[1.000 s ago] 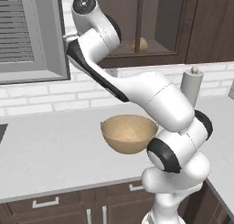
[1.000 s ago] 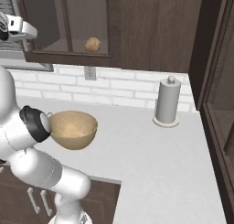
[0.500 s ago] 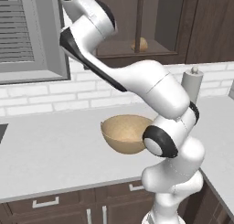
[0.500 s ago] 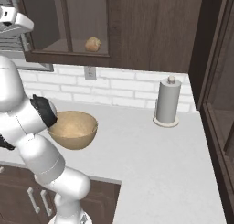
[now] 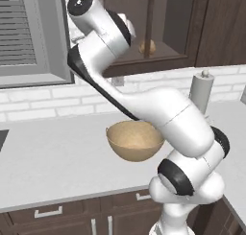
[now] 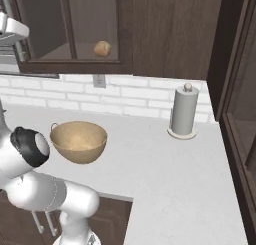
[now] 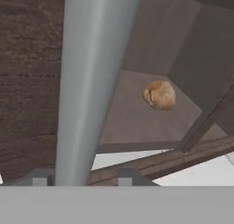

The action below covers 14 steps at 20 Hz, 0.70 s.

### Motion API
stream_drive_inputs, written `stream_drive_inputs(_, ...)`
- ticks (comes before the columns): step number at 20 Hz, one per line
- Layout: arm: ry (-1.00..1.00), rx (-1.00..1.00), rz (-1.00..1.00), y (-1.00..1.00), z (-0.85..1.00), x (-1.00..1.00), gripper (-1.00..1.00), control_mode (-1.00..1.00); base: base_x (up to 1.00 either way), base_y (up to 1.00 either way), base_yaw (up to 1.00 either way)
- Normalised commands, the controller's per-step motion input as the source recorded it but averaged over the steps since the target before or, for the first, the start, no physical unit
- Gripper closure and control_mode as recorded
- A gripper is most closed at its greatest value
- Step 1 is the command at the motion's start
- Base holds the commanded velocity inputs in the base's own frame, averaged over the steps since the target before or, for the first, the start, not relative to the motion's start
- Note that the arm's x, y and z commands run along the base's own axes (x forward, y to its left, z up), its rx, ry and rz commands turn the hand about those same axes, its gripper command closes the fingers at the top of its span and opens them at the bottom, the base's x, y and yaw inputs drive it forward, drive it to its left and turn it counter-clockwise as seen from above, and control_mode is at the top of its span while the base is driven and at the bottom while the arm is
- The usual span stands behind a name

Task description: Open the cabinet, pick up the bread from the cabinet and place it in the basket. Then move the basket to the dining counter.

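Dark cabinet (image 6: 165,34), bread (image 7: 159,95) inside, claw (image 7: 84,178) astride handle (image 7: 91,81)

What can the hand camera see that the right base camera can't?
The hand view alone shows the cabinet's silver handle up close, running between the tool's two tips. The right base view alone shows the basket on the grey worktop, with a paper towel holder near the wall. Both show the bread sitting inside the cabinet.

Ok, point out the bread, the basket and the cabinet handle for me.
bread (image 6: 102,48): right base view, middle of the roll.
basket (image 6: 80,151): right base view, outer front wall.
cabinet handle (image 7: 89,86): hand view, middle of the silver bar.
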Motion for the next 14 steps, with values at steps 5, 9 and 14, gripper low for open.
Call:
stream_drive_inputs(5, -0.23, 0.03, 0.1, -1.0, -0.24, -1.0, 1.0, -1.0, 0.0, 0.0, 0.0)
stream_drive_inputs(9, -0.07, 0.06, 0.02, -1.0, -0.03, -1.0, 1.0, -1.0, 0.0, 0.0, 0.0)
stream_drive_inputs(14, 0.03, 0.1, 0.0, -0.97, 0.0, -1.0, 1.0, -1.0, 0.0, 0.0, 0.0)
